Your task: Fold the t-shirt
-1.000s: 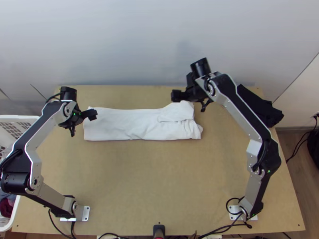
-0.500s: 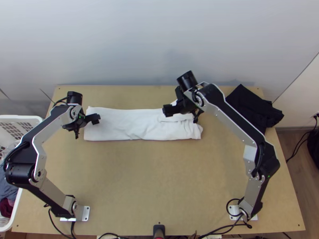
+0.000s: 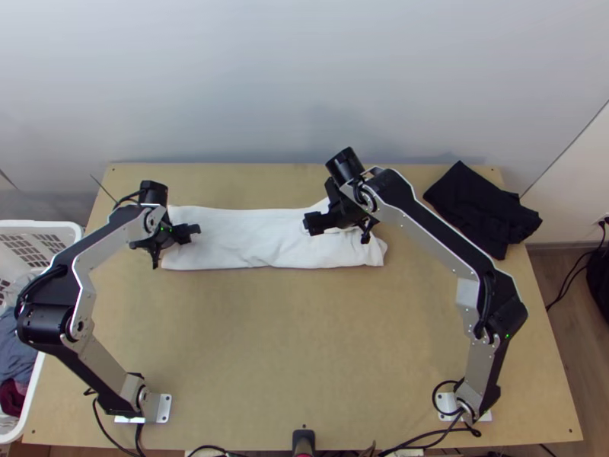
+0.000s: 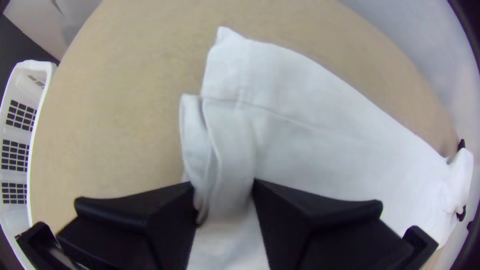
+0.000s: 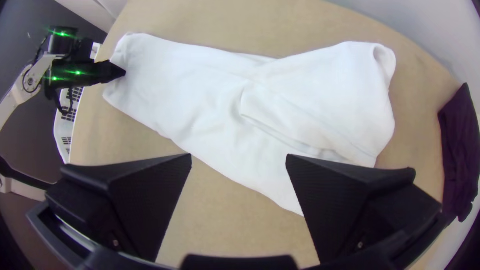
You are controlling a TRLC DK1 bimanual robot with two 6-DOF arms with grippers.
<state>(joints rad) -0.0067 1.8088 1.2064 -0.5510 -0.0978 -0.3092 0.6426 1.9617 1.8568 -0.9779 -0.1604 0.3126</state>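
Observation:
The white t-shirt (image 3: 251,236) lies folded into a long flat strip across the table's far half, with a loose flap and some wrinkles at its right end. At the strip's left end is my left gripper (image 3: 190,233); in the left wrist view the same gripper (image 4: 224,192) is partly open, its fingers on either side of the layered end of the shirt (image 4: 285,130). Above the strip's right part hangs my right gripper (image 3: 314,223). The right wrist view has this gripper (image 5: 239,159) wide open, nothing between its fingers, and the shirt (image 5: 200,95) below.
A black cloth (image 3: 479,209) lies at the table's far right corner. Beside the left edge stands a white basket (image 3: 34,227) with clothes in it. Bare wood (image 3: 289,343) stretches between the arms' bases, in front of the shirt.
The left gripper has come down over the strip's left end. The right gripper has come left and nearer, over the shirt. The shirt lies as before.

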